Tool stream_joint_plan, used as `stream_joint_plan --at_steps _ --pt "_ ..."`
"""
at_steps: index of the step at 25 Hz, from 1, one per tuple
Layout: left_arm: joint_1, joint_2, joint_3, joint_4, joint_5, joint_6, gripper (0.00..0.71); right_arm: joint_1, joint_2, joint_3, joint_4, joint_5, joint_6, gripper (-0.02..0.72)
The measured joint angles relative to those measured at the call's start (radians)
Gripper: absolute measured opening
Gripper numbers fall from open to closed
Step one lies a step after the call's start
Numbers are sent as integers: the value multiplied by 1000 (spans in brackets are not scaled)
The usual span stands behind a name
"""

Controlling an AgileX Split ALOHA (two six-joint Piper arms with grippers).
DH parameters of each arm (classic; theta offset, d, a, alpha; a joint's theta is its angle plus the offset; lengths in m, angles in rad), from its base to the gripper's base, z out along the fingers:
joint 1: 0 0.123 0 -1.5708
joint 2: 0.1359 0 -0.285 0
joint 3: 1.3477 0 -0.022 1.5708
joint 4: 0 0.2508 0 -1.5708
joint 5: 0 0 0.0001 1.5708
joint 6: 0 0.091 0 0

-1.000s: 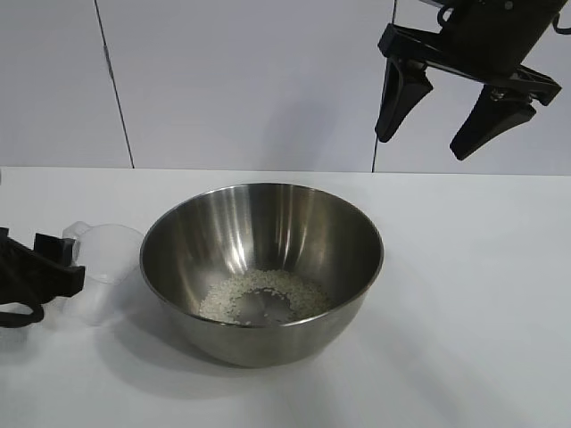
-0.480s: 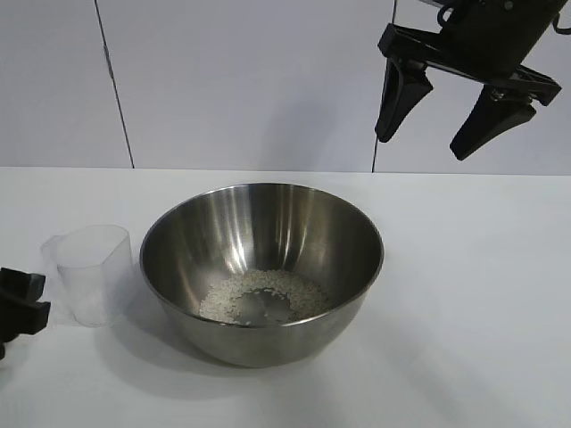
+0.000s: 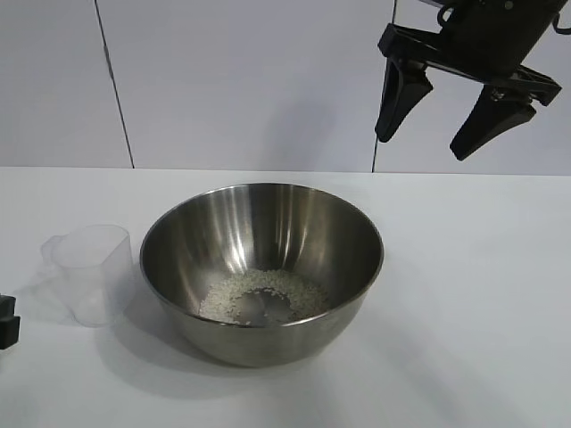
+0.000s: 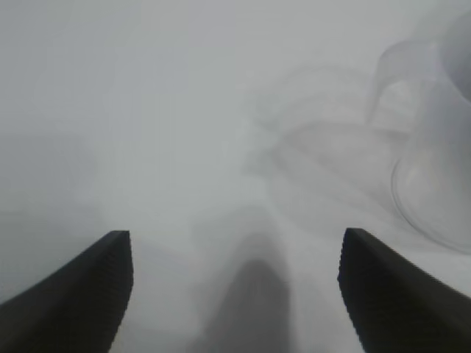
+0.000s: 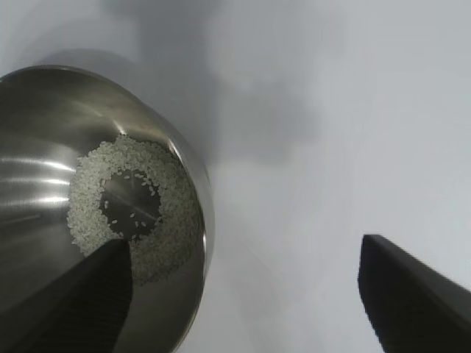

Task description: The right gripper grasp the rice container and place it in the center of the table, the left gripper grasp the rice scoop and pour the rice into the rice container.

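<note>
1. Rice lies as a pale ring of grains around a bare patch at the bottom of the rice container, the big shiny steel bowl sitting dead centre of the exterior frame on the white table.

2. Over to the middle left of that frame, the rice scoop stands upright on the tabletop, just beside the bowl's left wall, its handle pointing toward the frame's left edge. It looks empty; nothing is gripping it.

3. Down at the lower left edge, only a small black corner of the left gripper pokes into the exterior view, apart from the scoop.

4. Left wrist view now: the left gripper shows two dark ribbed fingertips spread wide with nothing but bare table between them. The clear scoop sits toward the upper right of that picture, clear of both tips.

5. Up in the top right of the exterior frame, the right gripper hangs high above the table, fingers splayed wide and pointing down, holding nothing, well apart from the bowl.

6. Right wrist view: the right gripper looks down with its prongs wide, the steel bowl filling the left side of the picture, the rice clearly visible inside, and white table across the rest.
</note>
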Motion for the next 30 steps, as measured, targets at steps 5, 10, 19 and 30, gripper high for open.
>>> stream_joint_plan --at_steps 5,10,19,30 --pt "0 -155 1 -28 1 8 561 0 0 0 0 -1 0 578" --pt "0 -340 -4 -38 10 63 561 0 0 0 0 -1 0 578" --pt "19 -618 -364 -165 707 402 564 0 0 0 0 -2 -1 578" --pt "272 -531 -910 -228 1753 337 647 0 0 0 0 2 -3 580"
